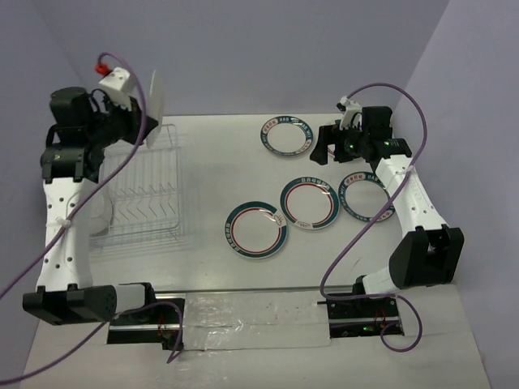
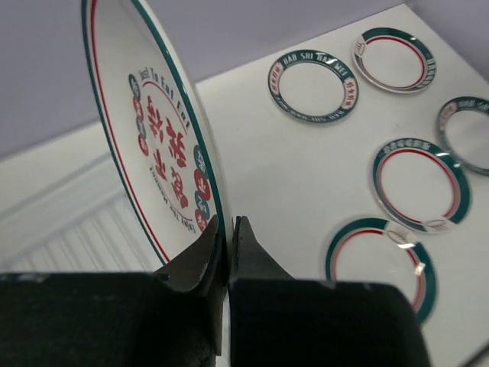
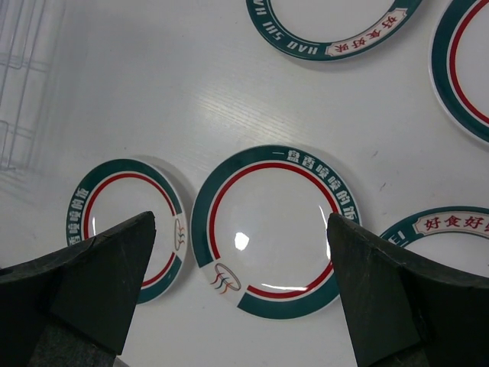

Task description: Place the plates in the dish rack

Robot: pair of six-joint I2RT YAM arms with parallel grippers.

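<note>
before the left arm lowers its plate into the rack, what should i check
1. Left end effector shut on the held plate, pinching its lower rim: ok.
2. Held plate standing on edge, not flat: ok.
3. Held plate over the dish rack: it hangs by the rack's far end in the top view; lined up with a slot: cannot tell.
4. Rack slots free: no plate shows in them from above, save one at the rack's left side: ok.
5. Right end effector open, holding nothing, above the table plates and well away from the rack: ok.
</note>
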